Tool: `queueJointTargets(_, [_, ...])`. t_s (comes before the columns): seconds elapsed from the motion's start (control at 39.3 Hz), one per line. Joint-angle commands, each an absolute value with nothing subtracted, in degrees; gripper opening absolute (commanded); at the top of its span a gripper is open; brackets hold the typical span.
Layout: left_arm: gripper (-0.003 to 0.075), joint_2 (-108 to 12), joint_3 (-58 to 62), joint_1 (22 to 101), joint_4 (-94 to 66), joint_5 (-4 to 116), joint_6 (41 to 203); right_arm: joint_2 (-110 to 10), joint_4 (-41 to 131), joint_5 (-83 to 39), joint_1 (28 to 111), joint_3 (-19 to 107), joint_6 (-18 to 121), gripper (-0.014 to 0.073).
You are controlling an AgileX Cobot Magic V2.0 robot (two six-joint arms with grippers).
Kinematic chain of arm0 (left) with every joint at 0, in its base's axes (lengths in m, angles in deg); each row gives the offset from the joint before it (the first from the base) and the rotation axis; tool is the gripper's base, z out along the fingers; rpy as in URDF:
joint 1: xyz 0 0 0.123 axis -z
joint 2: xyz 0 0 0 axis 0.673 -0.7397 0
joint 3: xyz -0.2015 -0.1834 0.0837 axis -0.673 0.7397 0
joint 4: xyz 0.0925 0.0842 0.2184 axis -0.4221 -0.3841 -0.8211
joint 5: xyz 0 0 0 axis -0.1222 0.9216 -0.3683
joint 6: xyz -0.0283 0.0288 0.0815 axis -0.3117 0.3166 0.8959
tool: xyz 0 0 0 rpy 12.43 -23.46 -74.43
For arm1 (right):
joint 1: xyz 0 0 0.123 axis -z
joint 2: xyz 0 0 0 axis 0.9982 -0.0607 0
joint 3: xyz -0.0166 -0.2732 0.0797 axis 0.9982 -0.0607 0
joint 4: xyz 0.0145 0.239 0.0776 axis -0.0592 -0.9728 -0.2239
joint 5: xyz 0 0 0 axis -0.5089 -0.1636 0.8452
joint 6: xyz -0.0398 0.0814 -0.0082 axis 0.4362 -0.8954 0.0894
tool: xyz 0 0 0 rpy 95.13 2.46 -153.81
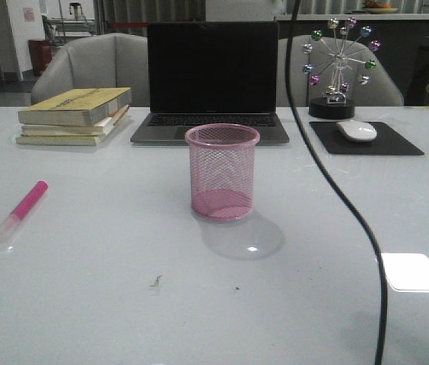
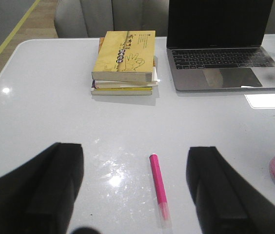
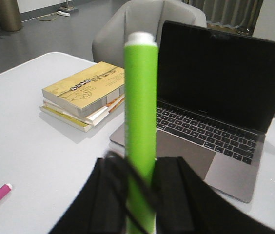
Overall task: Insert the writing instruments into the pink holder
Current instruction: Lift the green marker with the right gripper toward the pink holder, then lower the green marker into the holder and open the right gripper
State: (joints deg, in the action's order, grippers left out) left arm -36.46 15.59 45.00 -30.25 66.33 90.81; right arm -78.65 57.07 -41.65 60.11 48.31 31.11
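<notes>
The front view looks forward at a low height over the white table (image 1: 108, 281), with the pink holder (image 1: 222, 182) near centre and the laptop (image 1: 213, 80), stacked books (image 1: 74, 115) and mouse pad (image 1: 367, 138) along the far edge. The left wrist view hangs above the table's left part, angled down and forward, close over the pink highlighter (image 2: 158, 187). The right wrist view sits well above the table and looks forward and down toward the laptop, its middle blocked by the green highlighter (image 3: 140, 126), very near the lens. All three share the laptop, the books and the pink highlighter
</notes>
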Motion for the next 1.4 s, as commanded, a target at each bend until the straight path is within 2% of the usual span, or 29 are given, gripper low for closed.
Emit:
queueJointTargets(0.0, [0.051,-36.3,13.8,45.1,-29.4,62.2,90.7,-77.3,57.7,-53.7,59.3,45.9,31.5,0.0113])
queueJointTargets(0.15, [0.051,-36.3,13.8,45.1,-29.4,62.2,90.7,-81.5,57.9,-62.8,58.7,41.2,29.8,0.0113])
queueJointTargets(0.41, [0.051,-36.3,13.8,45.1,-29.4,62.2,90.7,-90.1,61.8,-72.9,58.7,40.8,25.9,0.0113])
queueJointTargets(0.59, [0.051,-36.3,13.8,45.1,-29.4,62.2,90.7,-95.5,61.9,-76.6,58.7,40.8,25.1,0.0113])
queueJointTargets(0.81, [0.051,-36.3,13.8,45.1,-29.4,62.2,90.7,-96.8,64.3,-77.4,58.7,40.8,24.8,0.012])
queueJointTargets(0.92, [0.051,-36.3,13.8,45.1,-29.4,62.2,90.7,-96.8,65.4,-77.8,58.7,40.8,24.8,0.015])
queueJointTargets(1.09, [0.051,-36.3,13.8,45.1,-29.4,62.2,90.7,-97.1,66.5,-77.8,58.7,40.8,24.8,0.0348])
queueJointTargets(1.37, [0.051,-36.3,13.8,45.1,-29.4,62.2,90.7,-98.5,66.5,-77.6,58.7,40.8,24.8,0.0358])
